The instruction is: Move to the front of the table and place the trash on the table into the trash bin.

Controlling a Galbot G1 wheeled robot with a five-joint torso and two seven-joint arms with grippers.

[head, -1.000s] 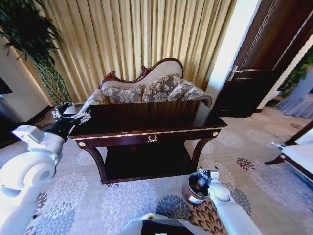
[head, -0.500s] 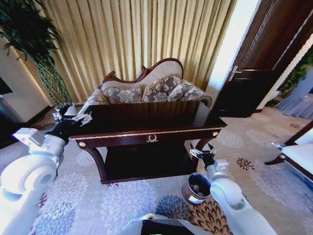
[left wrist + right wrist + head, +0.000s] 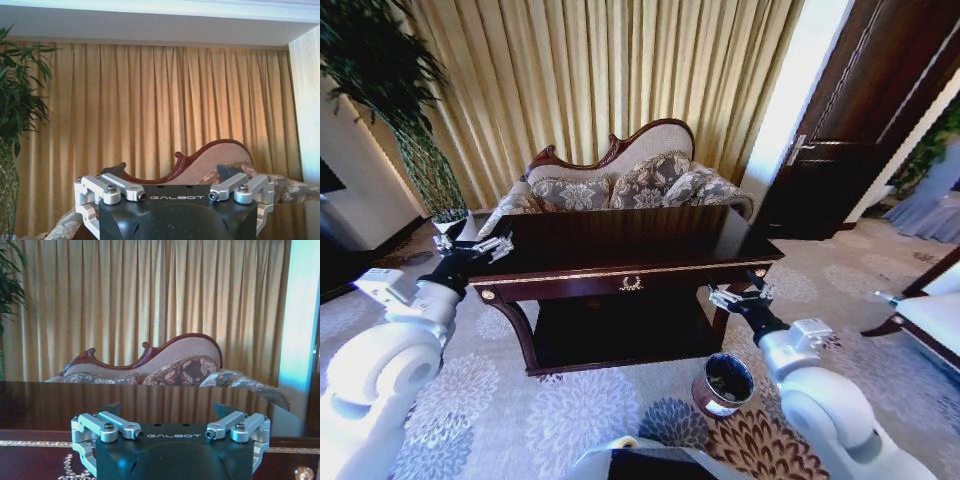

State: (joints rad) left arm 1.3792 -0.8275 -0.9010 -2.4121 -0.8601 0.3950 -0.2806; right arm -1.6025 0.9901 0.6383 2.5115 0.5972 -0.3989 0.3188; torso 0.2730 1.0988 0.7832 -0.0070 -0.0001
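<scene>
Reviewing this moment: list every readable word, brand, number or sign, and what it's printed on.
"GALBOT": on the left end effector housing, left wrist view.
"GALBOT": on the right end effector housing, right wrist view.
The gold wreath on the table front is an emblem, no lettering.
The trash bin shows no readable text.

— What is standing in the way up front?
— The table (image 3: 620,245) is spanning the middle, with the sofa (image 3: 620,180) sitting close behind it.
— And lower down?
— The trash bin (image 3: 722,385) is standing on the carpet (image 3: 820,330) by the table's right leg, its mouth lying open upward.
</scene>
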